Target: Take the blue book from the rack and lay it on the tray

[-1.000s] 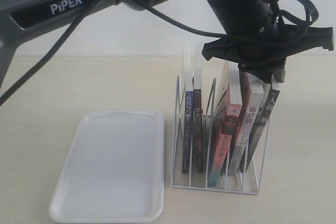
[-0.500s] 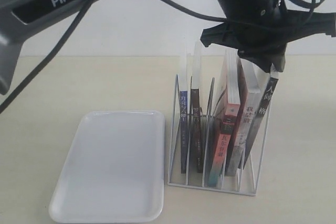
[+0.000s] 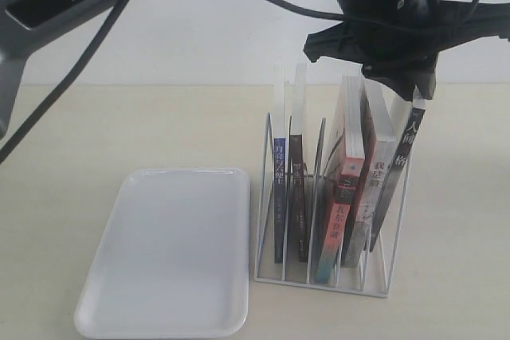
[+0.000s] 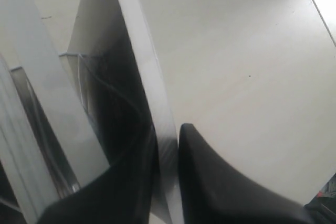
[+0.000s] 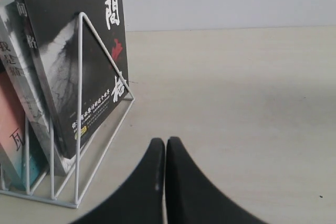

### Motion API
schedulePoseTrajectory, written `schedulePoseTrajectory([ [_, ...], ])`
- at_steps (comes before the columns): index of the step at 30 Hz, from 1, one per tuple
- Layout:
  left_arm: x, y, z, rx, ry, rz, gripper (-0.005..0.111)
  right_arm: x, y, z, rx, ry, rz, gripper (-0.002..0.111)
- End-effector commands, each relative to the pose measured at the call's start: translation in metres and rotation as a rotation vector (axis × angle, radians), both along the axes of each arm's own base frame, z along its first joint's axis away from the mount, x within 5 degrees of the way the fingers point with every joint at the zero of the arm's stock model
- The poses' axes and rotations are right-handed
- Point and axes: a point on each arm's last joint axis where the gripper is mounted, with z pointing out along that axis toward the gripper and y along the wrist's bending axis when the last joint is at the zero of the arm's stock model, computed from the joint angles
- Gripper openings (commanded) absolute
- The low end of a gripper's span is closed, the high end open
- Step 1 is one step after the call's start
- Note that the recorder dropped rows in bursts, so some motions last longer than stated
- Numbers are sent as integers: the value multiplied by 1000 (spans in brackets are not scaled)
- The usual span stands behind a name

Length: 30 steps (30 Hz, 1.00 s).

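The blue book (image 3: 278, 197) stands in the leftmost slot of the white wire rack (image 3: 319, 280), its blue spine facing me. The white tray (image 3: 103, 292) lies flat to the left of the rack. My left gripper (image 3: 402, 85) reaches across to the rack's right end and is shut on the top edge of the black-covered book (image 3: 402, 169). In the left wrist view the fingers (image 4: 210, 182) pinch that book's page edge (image 4: 142, 66). My right gripper (image 5: 165, 142) is shut on nothing, low over the table beside the rack (image 5: 79, 77) and the black book (image 5: 68, 40).
A dark brown-spined book (image 3: 298, 197) stands beside the blue one. A red-spined book (image 3: 344, 205) and a white-spined book (image 3: 381, 189) fill the right slots. The left arm and its cables hang over the rack.
My left gripper has risen a little with the black-covered book, which now stands higher in its slot. The rack has shifted slightly to the left.
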Motion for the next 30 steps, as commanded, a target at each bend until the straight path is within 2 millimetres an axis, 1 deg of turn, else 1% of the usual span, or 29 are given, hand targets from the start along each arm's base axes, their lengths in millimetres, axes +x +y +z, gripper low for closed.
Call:
schedulePoseTrajectory([
  [1, -5, 3, 21, -64, -21, 8, 4, 0, 0, 1, -1, -10, -3, 0],
  [17, -14, 12, 48, -126, -43, 9, 4, 0, 0, 1, -1, -10, -3, 0],
  [23, -16, 14, 54, -141, -41, 6, 4, 0, 0, 1, -1, -10, -3, 0],
  [30, -17, 14, 53, -141, -37, 2, 4, 0, 0, 1, -1, -10, -3, 0],
])
